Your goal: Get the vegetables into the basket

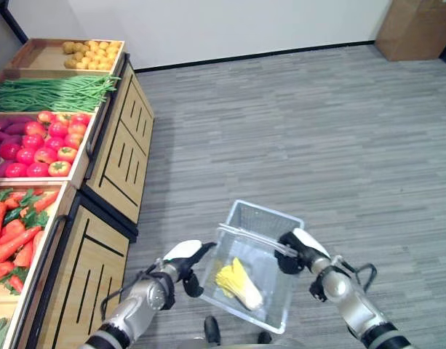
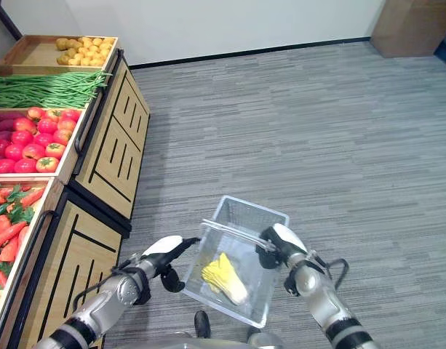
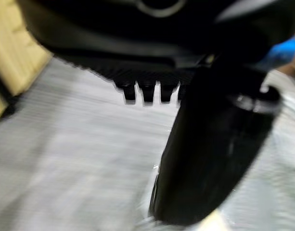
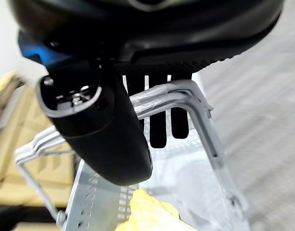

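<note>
The right hand has its fingers hooked over the plastic handles of the plastic basket, thumb closed beneath them, so it carries the basket hanging over the grey floor. Inside, against the basket's near wall, lies a yellow-white napa cabbage, its long axis running from the left rim toward the near right corner.

The left hand hovers just beside the basket's left rim, holding nothing; its fingers are spread wide open, tips pointing toward the basket.

Further out on the robot's left stands the wooden produce stand. Its crates run away from the robot: carrots nearest, then red tomatoes beside purple sweet potatoes, green beans, and potatoes at the far end.

The remaining vegetables all lie to the left of the basket, so the free left hand is much the nearer one; the carrots look like its shortest reach.
</note>
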`<state>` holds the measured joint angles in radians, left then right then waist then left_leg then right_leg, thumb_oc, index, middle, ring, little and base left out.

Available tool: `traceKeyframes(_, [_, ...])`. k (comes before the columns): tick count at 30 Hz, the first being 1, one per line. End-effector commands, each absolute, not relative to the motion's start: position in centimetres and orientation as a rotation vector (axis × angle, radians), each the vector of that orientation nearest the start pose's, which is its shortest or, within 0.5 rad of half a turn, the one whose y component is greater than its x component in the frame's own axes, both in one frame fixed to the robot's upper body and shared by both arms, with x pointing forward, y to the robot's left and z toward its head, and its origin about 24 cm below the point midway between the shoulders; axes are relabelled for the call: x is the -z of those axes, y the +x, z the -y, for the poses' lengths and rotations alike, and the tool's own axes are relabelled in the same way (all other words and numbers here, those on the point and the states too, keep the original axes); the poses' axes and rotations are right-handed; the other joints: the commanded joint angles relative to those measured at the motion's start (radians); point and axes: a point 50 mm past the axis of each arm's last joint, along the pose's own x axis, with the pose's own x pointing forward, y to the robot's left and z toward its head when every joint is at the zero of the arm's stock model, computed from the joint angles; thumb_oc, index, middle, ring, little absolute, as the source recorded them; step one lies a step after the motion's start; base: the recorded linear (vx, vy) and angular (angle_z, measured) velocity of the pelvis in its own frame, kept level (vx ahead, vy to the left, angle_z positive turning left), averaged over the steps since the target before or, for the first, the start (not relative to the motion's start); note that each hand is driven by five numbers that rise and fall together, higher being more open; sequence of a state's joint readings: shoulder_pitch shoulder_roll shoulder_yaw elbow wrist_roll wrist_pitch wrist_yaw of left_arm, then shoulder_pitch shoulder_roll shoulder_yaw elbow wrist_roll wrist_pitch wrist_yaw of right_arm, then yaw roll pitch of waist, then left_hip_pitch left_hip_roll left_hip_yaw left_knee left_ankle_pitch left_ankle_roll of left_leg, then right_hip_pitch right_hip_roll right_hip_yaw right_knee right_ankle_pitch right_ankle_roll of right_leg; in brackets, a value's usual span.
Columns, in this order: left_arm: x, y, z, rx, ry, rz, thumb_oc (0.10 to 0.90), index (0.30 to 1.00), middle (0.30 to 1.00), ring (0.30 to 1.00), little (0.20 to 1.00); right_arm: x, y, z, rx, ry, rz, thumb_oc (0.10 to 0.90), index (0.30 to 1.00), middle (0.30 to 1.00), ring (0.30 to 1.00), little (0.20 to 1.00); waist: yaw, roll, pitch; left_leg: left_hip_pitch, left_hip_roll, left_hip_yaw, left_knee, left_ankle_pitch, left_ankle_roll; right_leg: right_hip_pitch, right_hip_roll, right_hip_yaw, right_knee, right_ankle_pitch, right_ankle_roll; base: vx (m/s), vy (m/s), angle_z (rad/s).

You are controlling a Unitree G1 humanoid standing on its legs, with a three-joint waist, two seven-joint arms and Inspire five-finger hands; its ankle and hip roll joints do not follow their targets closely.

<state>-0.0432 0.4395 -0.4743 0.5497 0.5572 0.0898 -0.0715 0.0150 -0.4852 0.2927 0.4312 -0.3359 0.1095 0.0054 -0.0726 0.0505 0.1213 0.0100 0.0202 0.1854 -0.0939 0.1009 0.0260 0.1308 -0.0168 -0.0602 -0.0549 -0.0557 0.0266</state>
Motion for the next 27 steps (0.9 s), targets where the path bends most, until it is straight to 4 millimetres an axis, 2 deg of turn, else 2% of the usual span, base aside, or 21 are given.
traceKeyframes(1, [4.6, 23.3, -23.2, 0.329, 1.113, -0.501, 0.9, 1.0, 1.0, 1.0, 1.0, 1.4, 23.9, 25.9, -0.033, -0.861, -0.395, 0.4, 0.3, 0.3, 0.3, 0.3, 0.01, -0.036, -0.059, 0.125, -0.007, 0.005, 0.007, -0.214, 0.003, -0.029, -0.067, -0.02, -0.032, 0.037, 0.081, 0.03, 0.014, -0.01])
traceKeyframes(2, [5.0, 22.4, -24.5, 0.285, 1.091, -0.55, 0.9, 1.0, 1.0, 1.0, 1.0, 2.0, 23.2, 27.2, -0.005, -0.881, -0.451, 0.4, 0.3, 0.3, 0.3, 0.3, 0.015, -0.041, -0.058, 0.126, -0.008, 0.001, 0.007, -0.214, 0.003, -0.026, -0.067, -0.025, -0.032, 0.036, 0.081, 0.02, 0.009, 0.06])
traceKeyframes(3, [5.0, 22.3, -24.5, 0.285, 1.09, -0.55, 0.9, 1.0, 1.0, 1.0, 1.0, 2.0, 23.2, 27.2, -0.006, -0.881, -0.451, 0.4, 0.3, 0.3, 0.3, 0.3, 0.015, -0.041, -0.059, 0.126, -0.008, 0.001, 0.007, -0.214, 0.003, -0.026, -0.067, -0.025, -0.032, 0.035, 0.081, 0.03, 0.019, 0.1])
traceKeyframes(7, [6.4, 20.6, -26.2, 0.218, 1.041, -0.66, 0.9, 1.0, 1.0, 1.0, 1.0, 4.2, 21.1, 29.4, 0.034, -0.892, -0.605, 0.4, 0.3, 0.3, 0.3, 0.3, 0.022, -0.049, -0.059, 0.126, -0.007, -0.003, 0.007, -0.213, 0.003, -0.023, -0.065, -0.03, -0.032, 0.034, 0.08, 0.01, 0.014, 0.08])
traceKeyframes(10, [9.7, 18.0, -27.2, 0.189, 1.0, -0.855, 0.9, 1.0, 1.0, 1.0, 1.0, 8.3, 17.4, 30.9, 0.035, -0.88, -0.859, 0.4, 0.3, 0.3, 0.3, 0.3, 0.02, -0.054, -0.058, 0.125, -0.008, -0.006, 0.007, -0.213, 0.002, -0.027, -0.065, -0.03, -0.024, 0.029, 0.08, 0.01, 0.012, 0.0])
traceKeyframes(14, [12.1, 15.6, -27.6, 0.144, 0.957, -1.025, 0.9, 1.0, 1.0, 1.0, 1.0, 10.5, 15.1, 30.9, 0.031, -0.845, -1.006, 0.4, 0.3, 0.3, 0.3, 0.3, 0.019, -0.054, -0.061, 0.125, -0.009, -0.007, 0.007, -0.214, 0.002, -0.029, -0.066, -0.03, -0.02, 0.027, 0.078, 0.0, 0.0, 0.0])
traceKeyframes(16, [13.9, 12.4, -27.7, 0.072, 0.859, -1.194, 0.9, 1.0, 1.0, 1.0, 1.0, 12.0, 13.3, 30.6, 0.024, -0.812, -1.111, 0.4, 0.3, 0.3, 0.3, 0.3, 0.019, -0.054, -0.062, 0.126, -0.011, -0.006, 0.007, -0.217, 0.002, -0.028, -0.066, -0.026, -0.021, 0.026, 0.076, 0.0, 0.0, 0.0])
traceKeyframes(20, [15.1, 9.0, -27.6, -0.029, 0.7, -1.344, 0.9, 1.0, 1.0, 1.0, 1.0, 13.4, 11.2, 30.0, 0.009, -0.763, -1.221, 0.4, 0.3, 0.3, 0.3, 0.3, 0.022, -0.054, -0.067, 0.131, -0.013, -0.008, 0.007, -0.218, 0.004, -0.021, -0.068, -0.029, -0.025, 0.026, 0.075, 0.01, 0.001, -0.03])
traceKeyframes(22, [15.3, 8.3, -27.4, -0.015, 0.703, -1.368, 0.9, 1.0, 1.0, 1.0, 1.0, 13.9, 10.0, 29.7, -0.008, -0.755, -1.272, 0.4, 0.3, 0.3, 0.3, 0.3, 0.024, -0.053, -0.07, 0.133, -0.014, -0.011, 0.007, -0.22, 0.004, -0.019, -0.068, -0.032, -0.027, 0.026, 0.074, 0.0, 0.0, 0.0])
traceKeyframes(27, [15.3, 8.8, -26.9, -0.012, 0.689, -1.333, 0.9, 1.0, 1.0, 1.0, 1.0, 14.3, 9.0, 29.5, -0.013, -0.74, -1.31, 0.4, 0.3, 0.3, 0.3, 0.3, 0.026, -0.049, -0.069, 0.132, -0.016, -0.018, 0.007, -0.219, 0.006, -0.017, -0.069, -0.038, -0.028, 0.024, 0.075, 0.0, 0.0, 0.0])
